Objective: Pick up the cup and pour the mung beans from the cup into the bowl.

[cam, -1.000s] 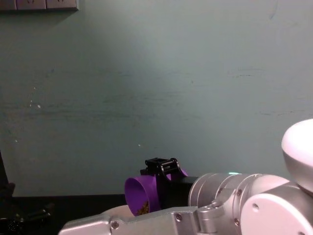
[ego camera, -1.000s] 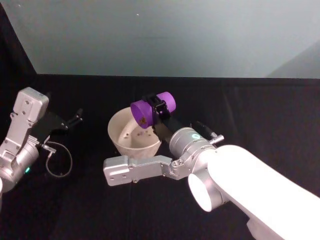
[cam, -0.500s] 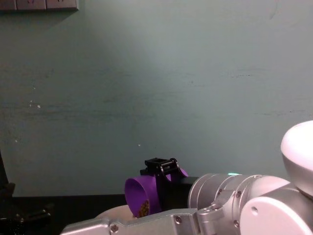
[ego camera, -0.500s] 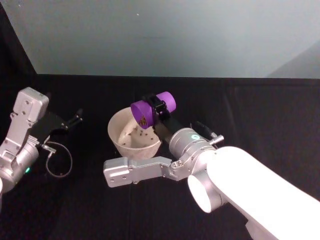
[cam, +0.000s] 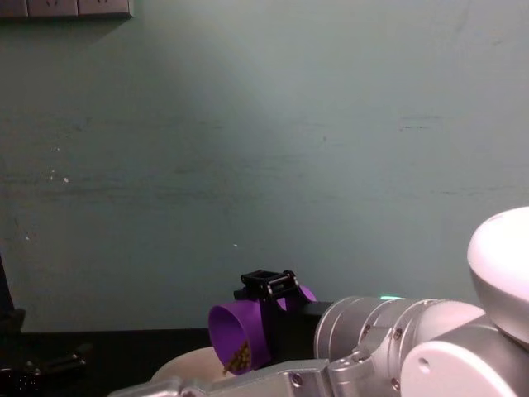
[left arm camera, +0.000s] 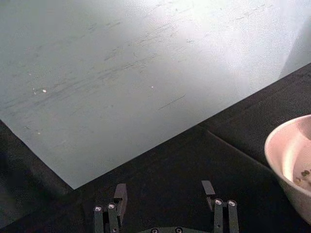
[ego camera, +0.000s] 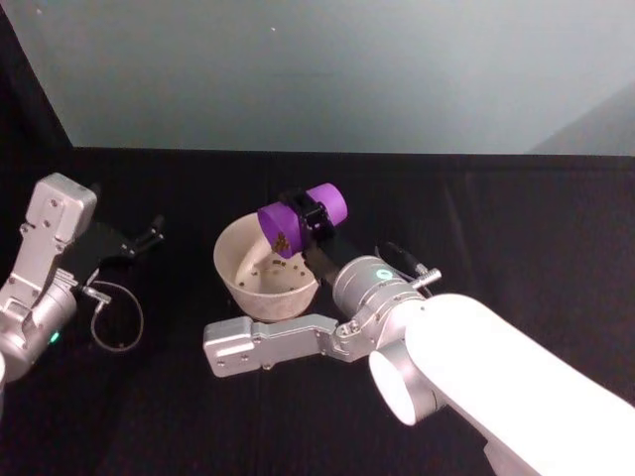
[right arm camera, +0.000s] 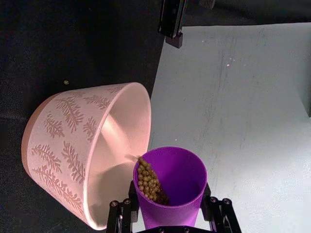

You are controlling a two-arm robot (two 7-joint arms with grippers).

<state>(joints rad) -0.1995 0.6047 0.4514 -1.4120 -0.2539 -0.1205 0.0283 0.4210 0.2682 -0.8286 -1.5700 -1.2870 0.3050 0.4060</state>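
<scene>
We counted one cup (ego camera: 301, 219), one bowl (ego camera: 248, 293) and two grippers. The right gripper (ego camera: 316, 212) pinched the cup across its body, fingers pressed against both sides of the purple wall. The cup hung in the air over the bowl's rim on the robot's right side, not touching it.

The cup lay tipped over, its long axis close to level. Its mouth faced the robot's left and slightly down into the bowl, and its base pointed away to the right. In the chest view the cup (cam: 240, 335) showed the same tilt, with beans at the low lip.

In the right wrist view one clump of mung beans (right arm camera: 148, 182) sat bunched against the cup's (right arm camera: 167, 189) lower wall, reaching the lip beside the bowl (right arm camera: 73, 145). A few beans (left arm camera: 301, 175) lay inside the bowl (left arm camera: 291, 165); we could not count them exactly. One stray bean (right arm camera: 65, 82) lay on the black cloth (ego camera: 516, 228).

The left gripper (ego camera: 151, 234) rested to the bowl's left, well apart from it, fingers spread and holding nothing.
</scene>
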